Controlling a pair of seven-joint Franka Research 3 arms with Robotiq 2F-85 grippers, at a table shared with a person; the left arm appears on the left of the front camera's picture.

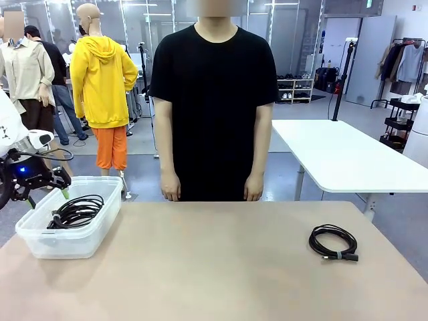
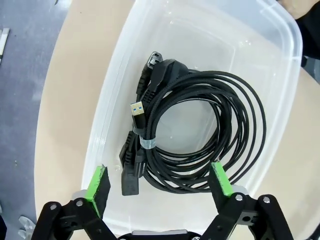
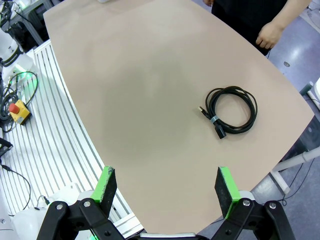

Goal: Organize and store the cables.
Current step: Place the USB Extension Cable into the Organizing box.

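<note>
At the table's (image 1: 214, 274) left edge: tub part-filled, one coil to go.
Black cables (image 2: 200, 130) lie in the tub (image 1: 40, 246); left gripper (image 2: 159, 180) hangs over them, spread wide, empty. One coil (image 1: 333, 242) sits near the right edge; right gripper (image 3: 166, 187) spread, empty, above bare tabletop.

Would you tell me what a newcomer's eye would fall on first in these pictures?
A clear plastic bin at the left end of the table holds coiled black cables, with the left claw hovering open above them. Another cable coil lies alone on the right side, and a person in a black shirt stands at the far edge.
</note>
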